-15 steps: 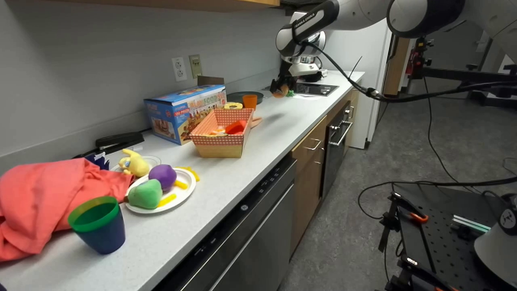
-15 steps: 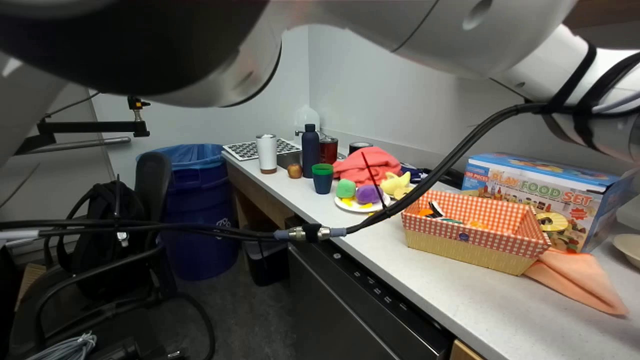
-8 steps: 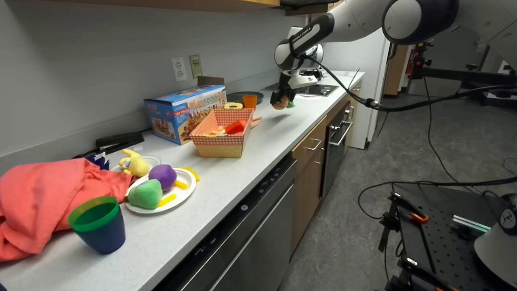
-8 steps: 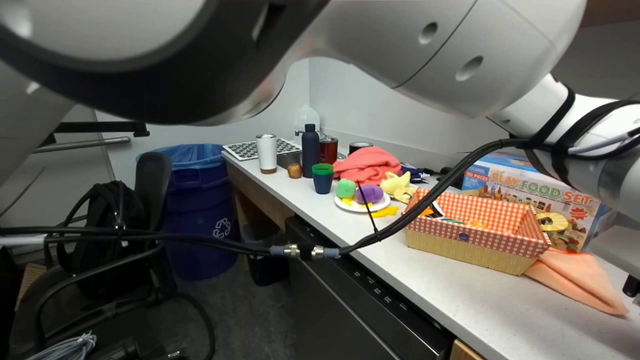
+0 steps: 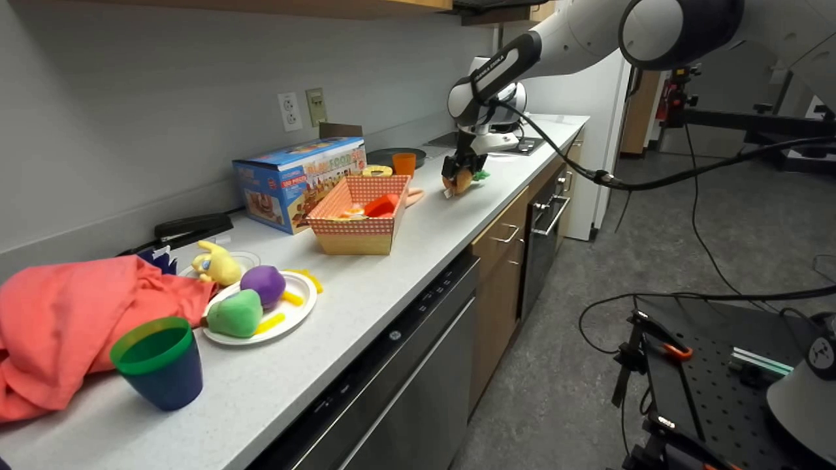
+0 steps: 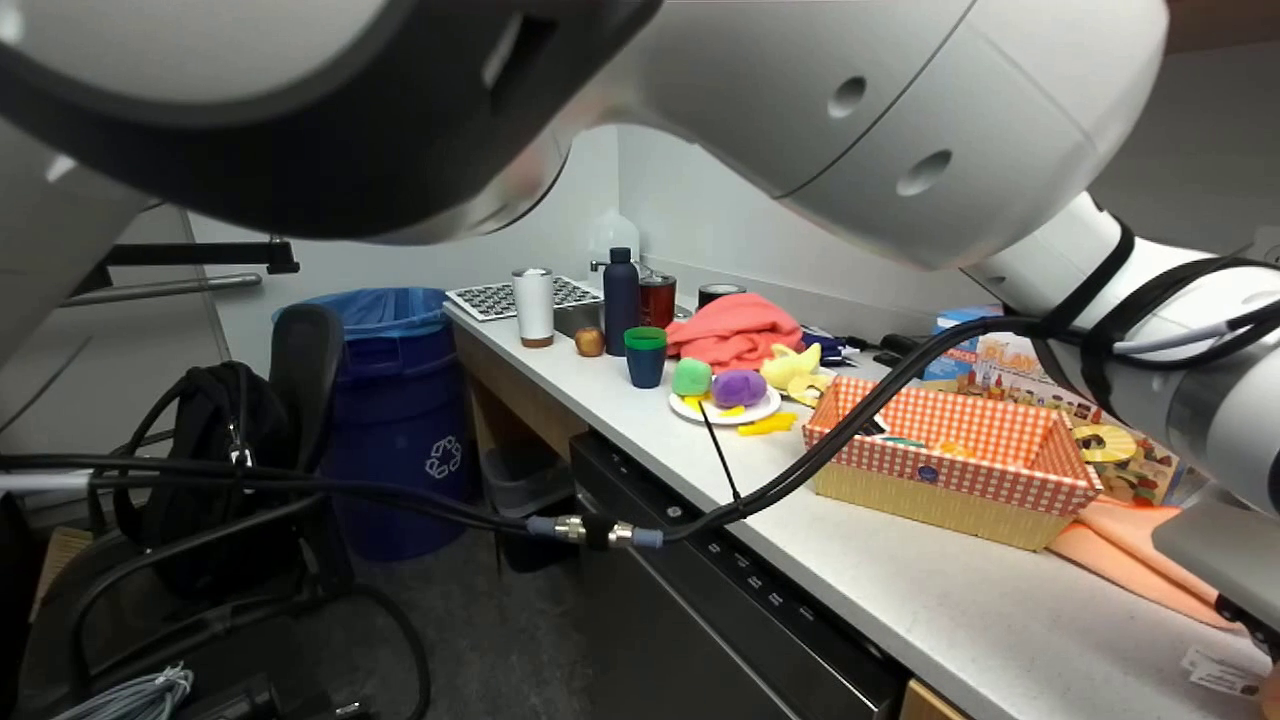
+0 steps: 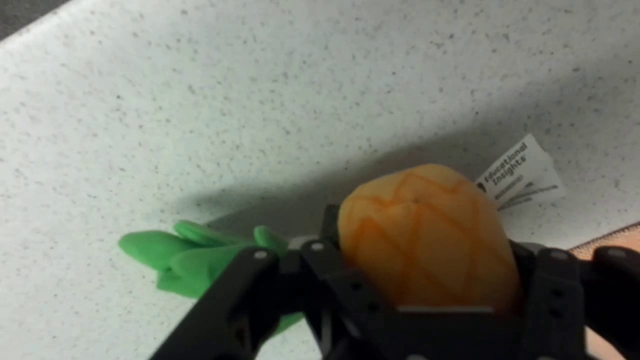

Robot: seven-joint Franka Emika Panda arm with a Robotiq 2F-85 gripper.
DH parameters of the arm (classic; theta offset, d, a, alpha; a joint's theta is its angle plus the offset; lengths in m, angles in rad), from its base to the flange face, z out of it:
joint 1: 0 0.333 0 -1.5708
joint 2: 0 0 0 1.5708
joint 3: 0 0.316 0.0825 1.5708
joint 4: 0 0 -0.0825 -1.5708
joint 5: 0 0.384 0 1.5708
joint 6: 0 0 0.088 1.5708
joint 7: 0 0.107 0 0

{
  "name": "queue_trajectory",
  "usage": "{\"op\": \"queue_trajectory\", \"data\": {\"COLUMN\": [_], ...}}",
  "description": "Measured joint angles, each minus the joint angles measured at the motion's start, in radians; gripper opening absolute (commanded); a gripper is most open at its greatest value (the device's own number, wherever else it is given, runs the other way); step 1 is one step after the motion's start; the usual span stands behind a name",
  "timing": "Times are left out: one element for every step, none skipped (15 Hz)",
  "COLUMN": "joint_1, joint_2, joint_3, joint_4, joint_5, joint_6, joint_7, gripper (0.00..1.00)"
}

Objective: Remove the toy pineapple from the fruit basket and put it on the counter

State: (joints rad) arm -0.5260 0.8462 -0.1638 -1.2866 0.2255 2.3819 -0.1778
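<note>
The toy pineapple (image 7: pixel 430 215), orange with green leaves, sits between the jaws of my gripper (image 7: pixel 424 240) in the wrist view. One finger lies close along each side of it; whether they still press on it I cannot tell. Its white tag and a shadow show close beside it. In an exterior view the toy pineapple (image 5: pixel 459 183) is down at the counter (image 5: pixel 366 281), past the far end of the fruit basket (image 5: pixel 356 244), with my gripper (image 5: pixel 461 172) above and around it. Contact with the counter is hard to confirm. In an exterior view the basket (image 6: pixel 930 500) holds several other toys.
A play food box (image 5: pixel 268 189) stands against the wall behind the basket. An orange cup (image 5: pixel 403 164) is near the pineapple, and a peach cloth (image 6: pixel 1110 565) lies beside the basket. A plate (image 5: pixel 228 339) holds green and purple toys. The arm's cable (image 6: pixel 800 465) hangs over the counter.
The arm has come down, carrying the toy pineapple from well above the counter to its surface. Its white tag now shows in both exterior views. The basket has stayed put.
</note>
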Motion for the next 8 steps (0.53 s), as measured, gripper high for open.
{"op": "queue_trajectory", "data": {"joint_1": [0.000, 0.000, 0.000, 0.000, 0.000, 0.000, 0.000, 0.001], "joint_2": [-0.005, -0.014, -0.024, -0.037, -0.053, -0.073, -0.096, -0.122], "joint_3": [0.000, 0.000, 0.000, 0.000, -0.001, -0.001, -0.001, -0.001], "joint_4": [-0.011, -0.025, -0.040, -0.055, -0.071, -0.089, -0.107, -0.126], "joint_5": [0.000, -0.001, -0.001, -0.001, -0.001, -0.002, -0.002, -0.002], "joint_6": [0.007, 0.020, 0.032, 0.042, 0.053, 0.061, 0.066, 0.067], "joint_7": [-0.001, -0.003, -0.003, -0.004, -0.004, -0.004, -0.004, -0.004], "gripper": [0.93, 0.99, 1.00, 1.00, 1.00, 1.00, 1.00, 1.00]}}
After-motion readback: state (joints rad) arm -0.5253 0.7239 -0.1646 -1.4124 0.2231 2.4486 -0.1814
